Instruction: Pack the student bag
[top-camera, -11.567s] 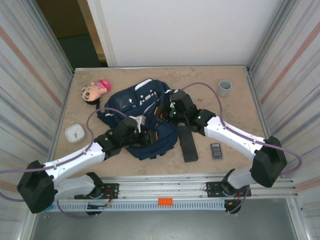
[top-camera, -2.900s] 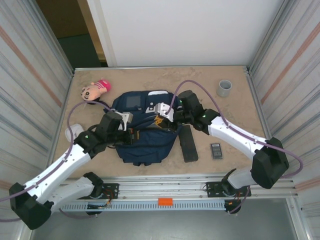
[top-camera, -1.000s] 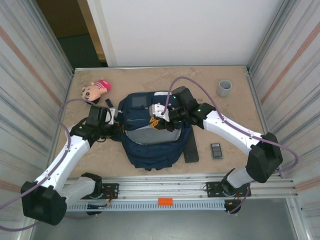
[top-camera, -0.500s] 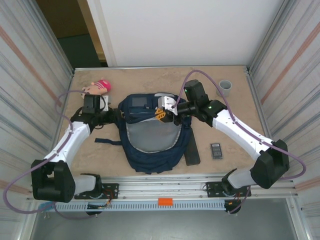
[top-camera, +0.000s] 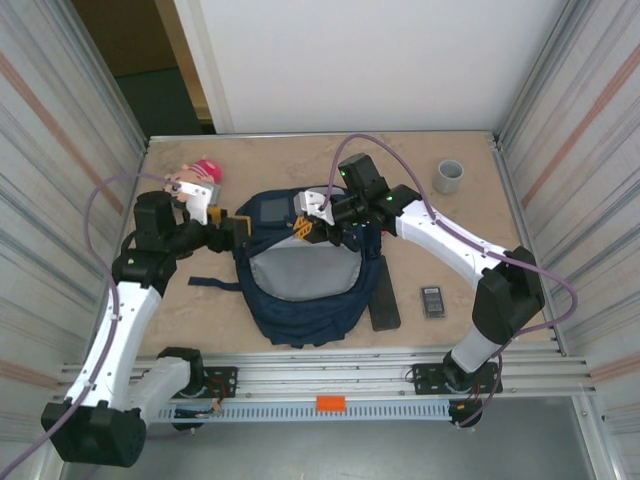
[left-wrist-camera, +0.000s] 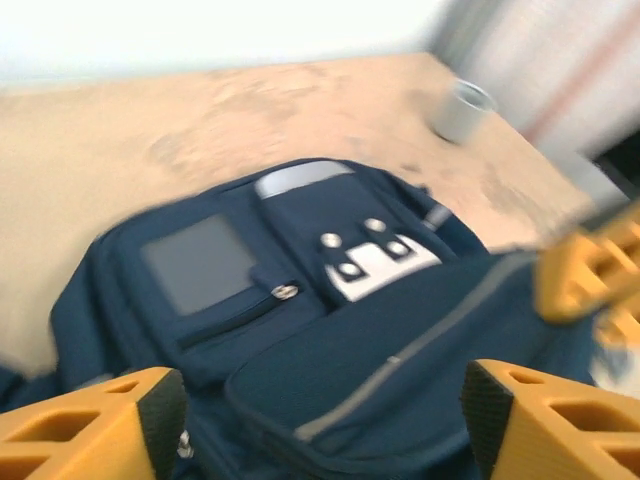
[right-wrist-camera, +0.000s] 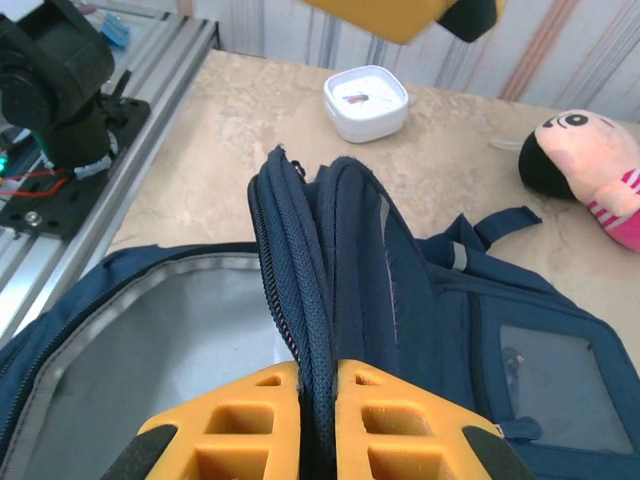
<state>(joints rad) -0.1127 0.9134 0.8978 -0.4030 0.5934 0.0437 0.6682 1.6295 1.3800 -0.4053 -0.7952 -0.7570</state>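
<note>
Student bag (top-camera: 300, 285) at centre of top view, main compartment unzipped, grey lining showing. Right gripper (right-wrist-camera: 318, 400) clamped on bag's zippered rim. Left gripper (left-wrist-camera: 320, 400) spread apart, empty, just beside bag's upper-left corner. White patch (left-wrist-camera: 380, 265) markings too blurred to read. Plush doll (top-camera: 190, 180) upper left, grey cup (top-camera: 449, 176) upper right.

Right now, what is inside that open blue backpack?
The student bag gapes open onto bare grey lining; nothing packed shows. Its deeper corners and front pockets are covered by navy fabric.
</note>
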